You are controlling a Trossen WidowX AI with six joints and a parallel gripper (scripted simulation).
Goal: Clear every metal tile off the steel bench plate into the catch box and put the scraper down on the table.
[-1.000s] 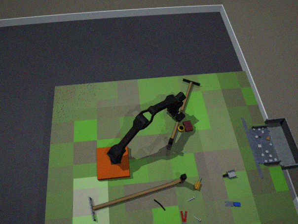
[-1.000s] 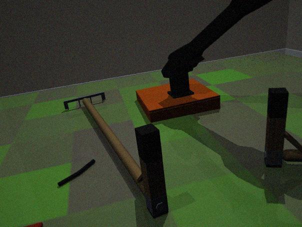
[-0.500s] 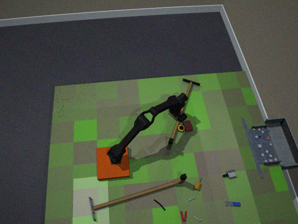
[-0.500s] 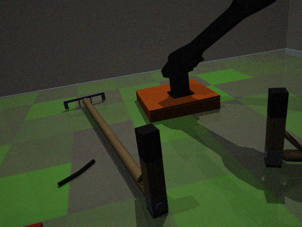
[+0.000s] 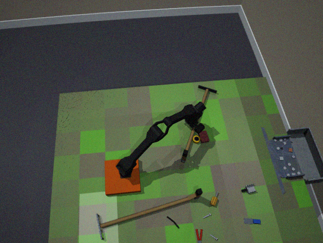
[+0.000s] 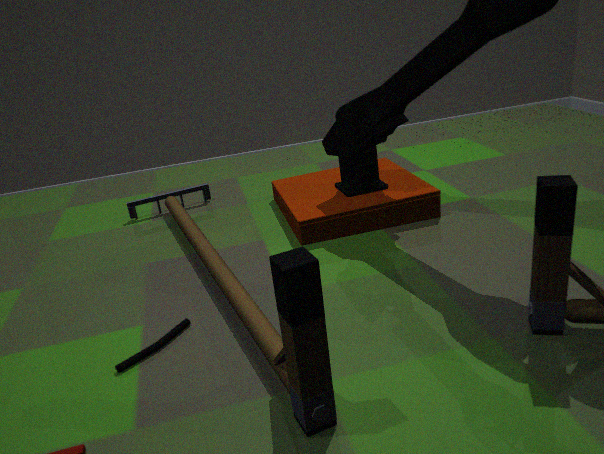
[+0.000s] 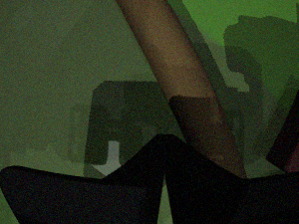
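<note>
A scraper (image 5: 193, 128) with a wooden handle (image 7: 149, 48) and a flat black blade (image 5: 207, 89) lies on the checkered table, and its dark grip end (image 5: 184, 157) (image 6: 552, 250) stands upright. My gripper (image 5: 198, 128) (image 7: 163, 141) is shut on nothing and hangs just above the middle of the handle, which runs past the right of the fingertips in the wrist view. The steel bench plate (image 5: 275, 150) at the far right carries several small metal tiles (image 5: 285, 168). The grey catch box (image 5: 299, 131) adjoins it.
A yellow ring (image 5: 196, 138) and a maroon block (image 5: 205, 136) lie right beside the handle under the gripper. A long rake (image 5: 147, 211) (image 6: 220, 280) lies near the front. A screwdriver (image 5: 214, 200), screws, a black cable (image 5: 173, 221) (image 6: 152, 346) and the orange arm base (image 5: 117, 184) (image 6: 310, 200) are around.
</note>
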